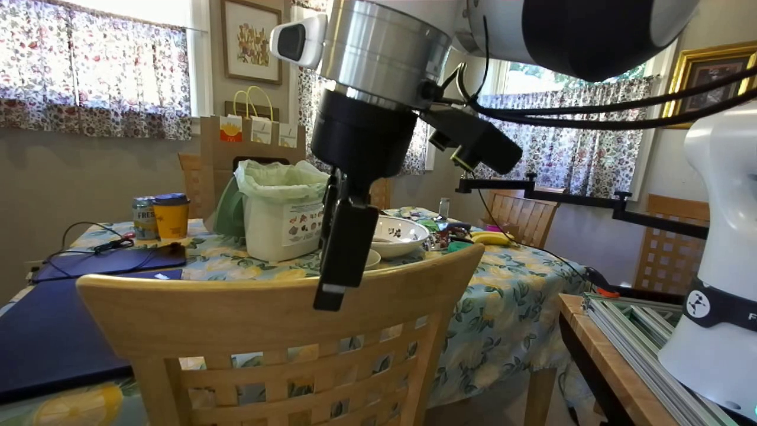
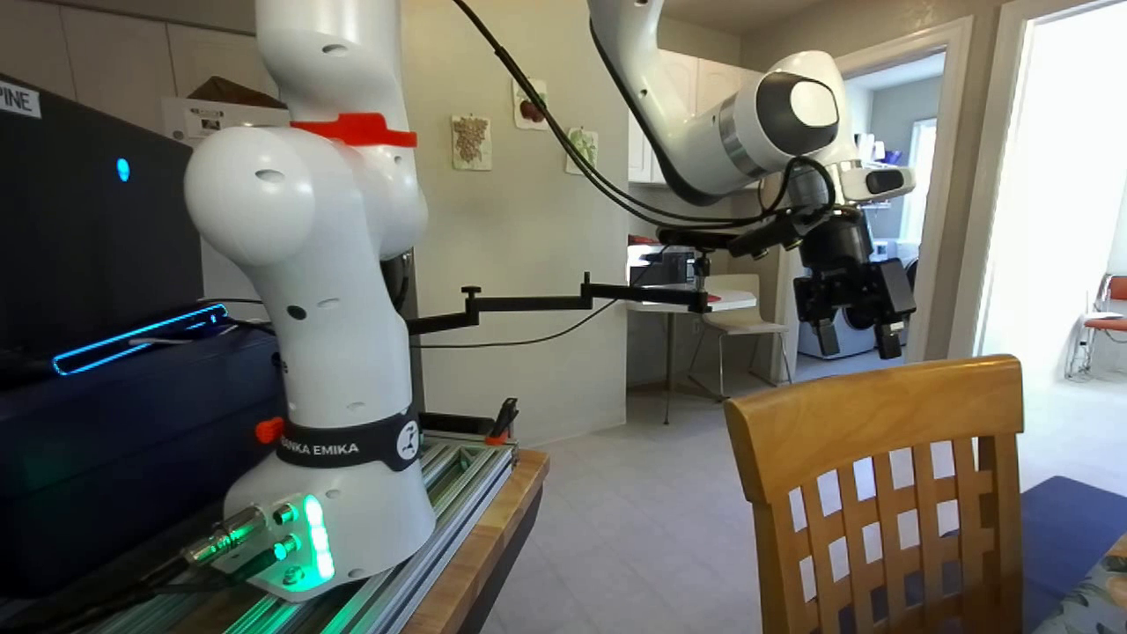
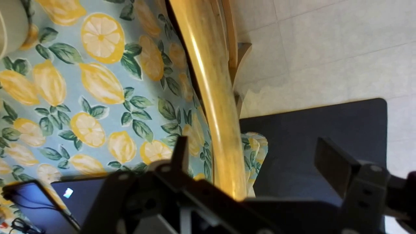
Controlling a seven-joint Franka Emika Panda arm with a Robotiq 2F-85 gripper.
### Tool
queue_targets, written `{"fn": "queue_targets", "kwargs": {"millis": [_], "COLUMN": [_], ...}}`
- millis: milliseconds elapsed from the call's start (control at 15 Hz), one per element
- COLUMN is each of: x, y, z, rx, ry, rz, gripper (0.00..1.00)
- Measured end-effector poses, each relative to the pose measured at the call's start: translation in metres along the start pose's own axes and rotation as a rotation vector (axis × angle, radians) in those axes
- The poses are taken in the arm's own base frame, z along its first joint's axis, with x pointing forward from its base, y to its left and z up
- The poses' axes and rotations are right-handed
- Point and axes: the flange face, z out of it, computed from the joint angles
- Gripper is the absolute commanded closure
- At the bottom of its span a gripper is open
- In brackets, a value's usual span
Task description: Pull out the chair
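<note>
Wrist view: downward, close above the wooden chair (image 3: 217,97). In an exterior view: facing floral curtains (image 1: 97,77); in an exterior view: facing a doorway (image 2: 1052,194). Both exterior views share chair and robot arm (image 2: 326,264).

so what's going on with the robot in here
A robot arm seems set to pull out a light wooden chair that stands beside a table with a lemon-print cloth. Its gripper hangs open over the chair's top rail, and in the wrist view its fingers show on either side of it. The rail isn't gripped yet.
</note>
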Motion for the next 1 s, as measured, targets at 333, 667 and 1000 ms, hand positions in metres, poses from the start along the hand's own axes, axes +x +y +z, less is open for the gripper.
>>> {"fn": "queue_targets", "kwargs": {"millis": [333, 667, 1000], "x": [0.017, 0.026, 0.029], "y": [0.008, 0.017, 0.015], "z": [0.009, 0.012, 0.017], "rx": [0.014, 0.016, 0.024], "ry": [-0.001, 0.004, 0.01], "rz": [0.028, 0.052, 0.051], "gripper": [0.26, 0.65, 0.93]}}
